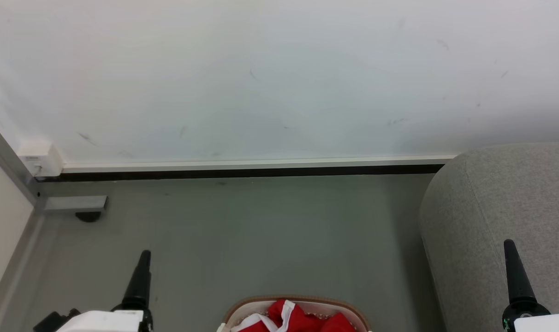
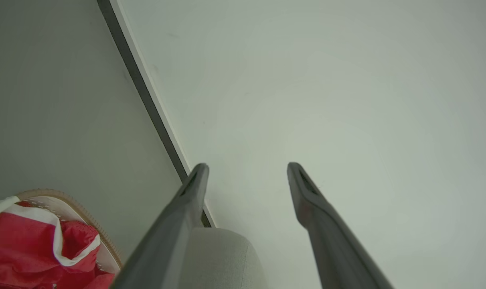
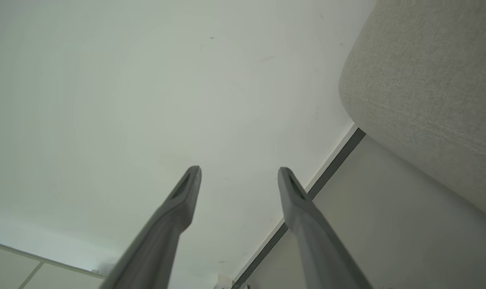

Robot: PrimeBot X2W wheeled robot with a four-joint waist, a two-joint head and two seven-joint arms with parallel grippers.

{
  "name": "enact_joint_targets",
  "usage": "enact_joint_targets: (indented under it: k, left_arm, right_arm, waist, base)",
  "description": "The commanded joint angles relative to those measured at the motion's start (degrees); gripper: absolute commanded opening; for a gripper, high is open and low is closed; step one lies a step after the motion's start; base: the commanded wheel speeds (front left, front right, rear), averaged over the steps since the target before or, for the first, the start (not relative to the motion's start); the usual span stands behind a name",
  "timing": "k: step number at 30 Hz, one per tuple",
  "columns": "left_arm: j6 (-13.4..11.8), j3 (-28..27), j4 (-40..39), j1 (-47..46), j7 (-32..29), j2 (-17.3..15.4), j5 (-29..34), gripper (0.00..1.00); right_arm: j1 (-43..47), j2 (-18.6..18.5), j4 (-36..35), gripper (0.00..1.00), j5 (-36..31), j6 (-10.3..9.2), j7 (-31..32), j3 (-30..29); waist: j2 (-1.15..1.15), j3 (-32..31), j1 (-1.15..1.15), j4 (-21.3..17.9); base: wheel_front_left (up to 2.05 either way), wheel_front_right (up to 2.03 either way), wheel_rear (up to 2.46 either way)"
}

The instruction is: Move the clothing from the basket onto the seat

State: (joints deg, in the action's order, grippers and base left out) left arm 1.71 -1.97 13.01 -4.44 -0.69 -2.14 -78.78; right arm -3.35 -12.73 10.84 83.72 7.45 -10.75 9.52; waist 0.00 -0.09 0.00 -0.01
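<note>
Left gripper (image 2: 247, 170) and right gripper (image 3: 239, 174) both stand spread wide, holding and touching nothing. The red clothing (image 1: 298, 320) lies in the basket (image 1: 298, 299), between the two grippers. The grey seat (image 1: 491, 207) is beside the right gripper.

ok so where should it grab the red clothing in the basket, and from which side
Pinch the raised fold with the white band on the clothing, coming down from above. It lies bunched inside the basket, whose rim likely blocks any sideways approach.
</note>
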Motion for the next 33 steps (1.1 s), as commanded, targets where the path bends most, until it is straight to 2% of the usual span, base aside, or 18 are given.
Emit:
enact_joint_targets:
  k: [1,16,33]
  left_arm:
    - [-0.1,0.1,-0.6,-1.5,0.7,-0.4,1.9,1.00]
    - [-1.5,2.1,-0.4,-1.9,4.0,-0.6,20.0,1.00]
    - [-2.0,3.4,0.2,-1.6,7.2,-1.3,39.3,1.00]
  right_arm:
    - [-0.7,-0.4,-1.2,1.00,-2.7,0.03,-0.4,-0.7]
    - [-0.3,1.7,0.1,1.00,-24.8,0.03,-1.3,-3.3]
    - [-1.1,2.7,3.6,1.00,-42.4,0.04,-2.1,-5.5]
  waist:
    - [0.00,0.0,0.00,0.0]
    - [0.00,0.0,0.00,0.0]
    - [0.00,0.1,0.00,0.3]
  base:
    - [0.00,0.00,0.00]
    - [0.00,0.00,0.00]
    - [0.00,0.00,0.00]
